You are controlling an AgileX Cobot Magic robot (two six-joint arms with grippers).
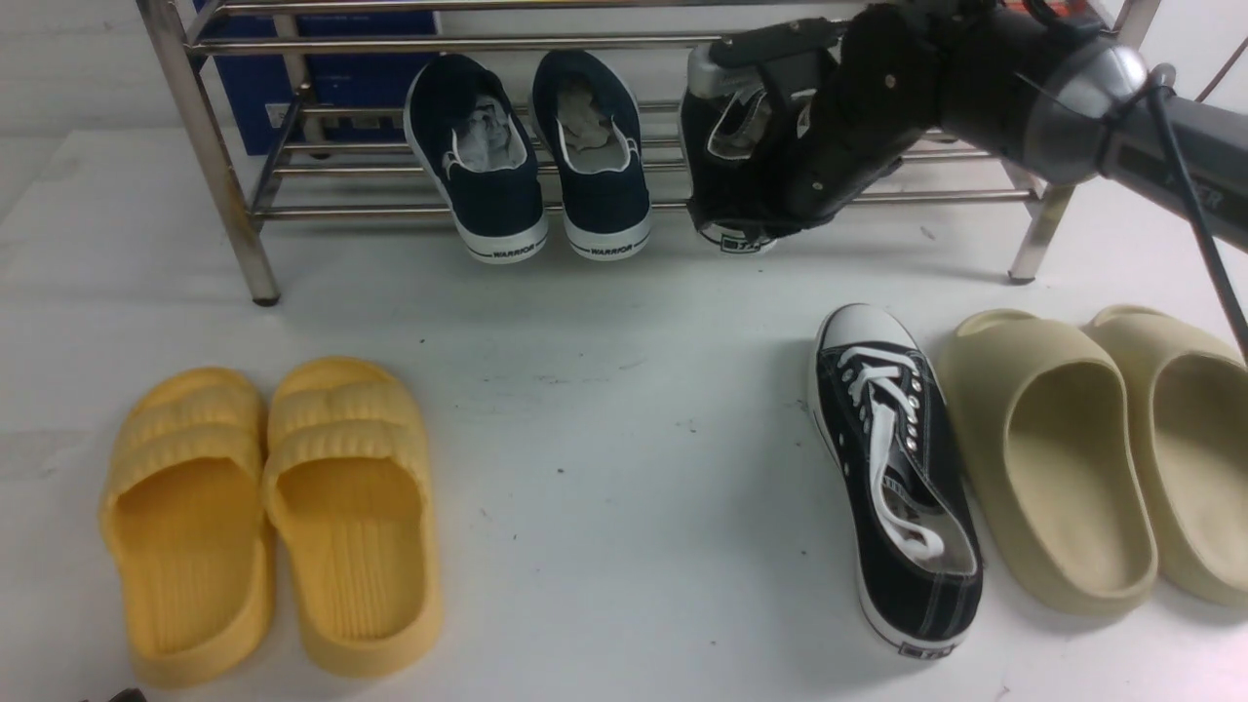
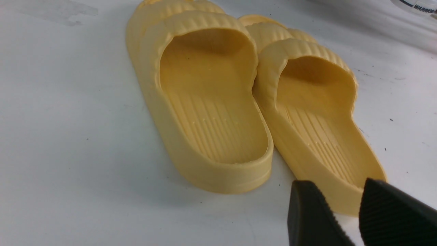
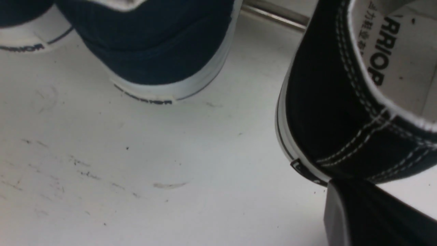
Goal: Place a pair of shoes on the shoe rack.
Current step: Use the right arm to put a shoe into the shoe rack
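One black sneaker (image 1: 897,478) with white laces lies on the table at the right, toe pointing away from me. The other black sneaker (image 1: 738,239) rests on the lower bars of the steel shoe rack (image 1: 219,166), its heel (image 3: 324,85) hanging over the front bar, its toe hidden by my right arm. My right gripper (image 1: 756,219) is shut, and its fingertips (image 3: 344,189) touch the outside of that heel with nothing showing between them. My left gripper (image 2: 333,186) hangs open and empty just behind the heel of a yellow slide (image 2: 324,130). It does not show in the front view.
Two navy slip-ons (image 1: 536,166) sit on the rack left of the sneaker, heels out (image 3: 160,44). A pair of yellow slides (image 1: 268,507) lies front left, and beige slides (image 1: 1102,458) lie right of the floor sneaker. A blue box (image 1: 331,88) stands behind the rack.
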